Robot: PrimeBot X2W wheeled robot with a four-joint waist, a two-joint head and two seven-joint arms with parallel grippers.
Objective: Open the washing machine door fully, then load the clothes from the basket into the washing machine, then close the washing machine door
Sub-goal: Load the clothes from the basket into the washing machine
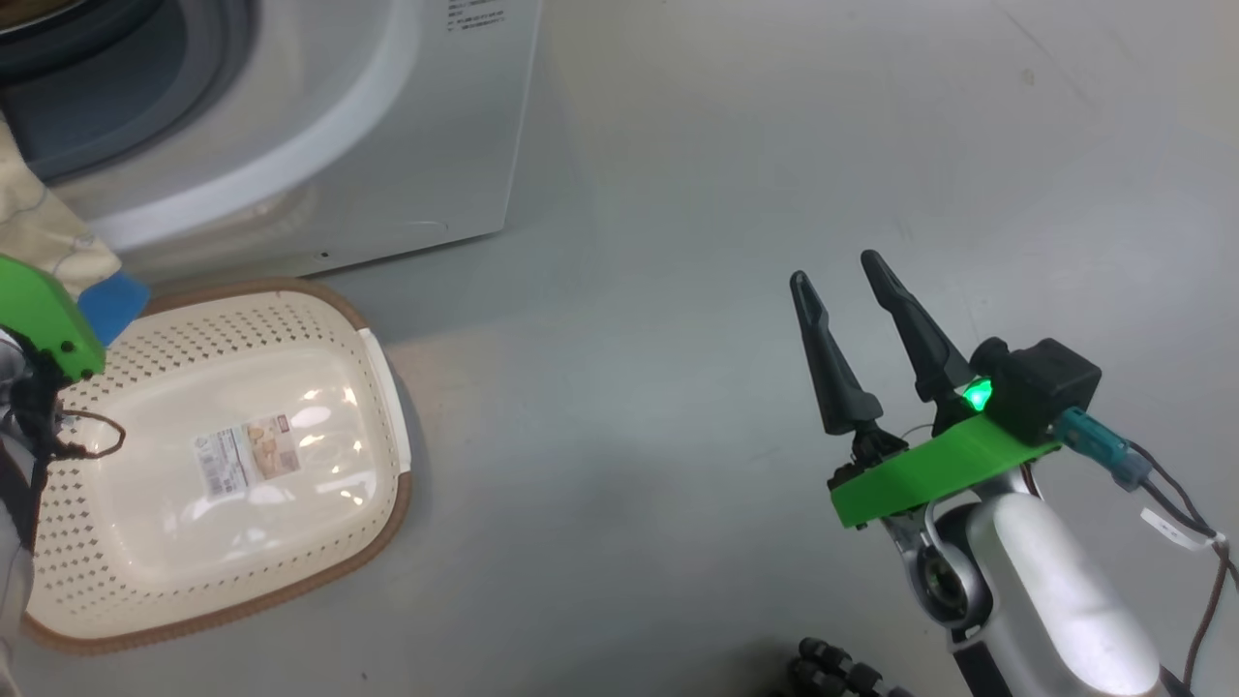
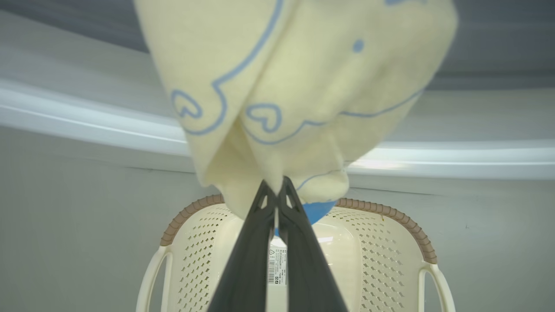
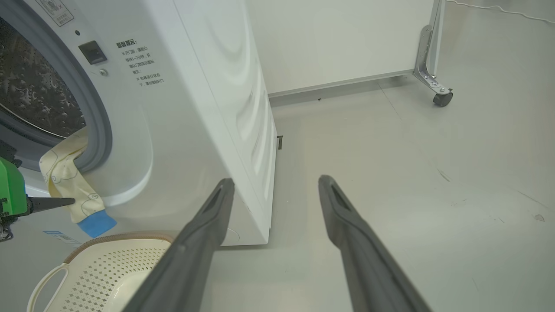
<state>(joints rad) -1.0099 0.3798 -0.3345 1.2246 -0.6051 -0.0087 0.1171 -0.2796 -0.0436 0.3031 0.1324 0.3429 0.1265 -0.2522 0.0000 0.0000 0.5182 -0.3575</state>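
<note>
Our left fingers [image 2: 253, 251] are pinched tight on the clothes [image 2: 299, 86], which bunch just beyond the tips, with the basket [image 2: 390, 242] beneath. We'd carry them deep past the gasket [image 3: 102, 130] of the washer [image 3: 208, 108] before letting go, so nothing drapes out. That lip is the one edge to clear. Right fingers [image 3: 195, 242] spread wide, holding nothing, open floor [image 3: 390, 173] ahead.

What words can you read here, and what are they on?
"温馨提示:", probably; a heading on the washing machine front.
Chinese lines below it: too small to read.
Label in the basket: blurred, unreadable.
Sticker higher on the machine: too small.
</note>
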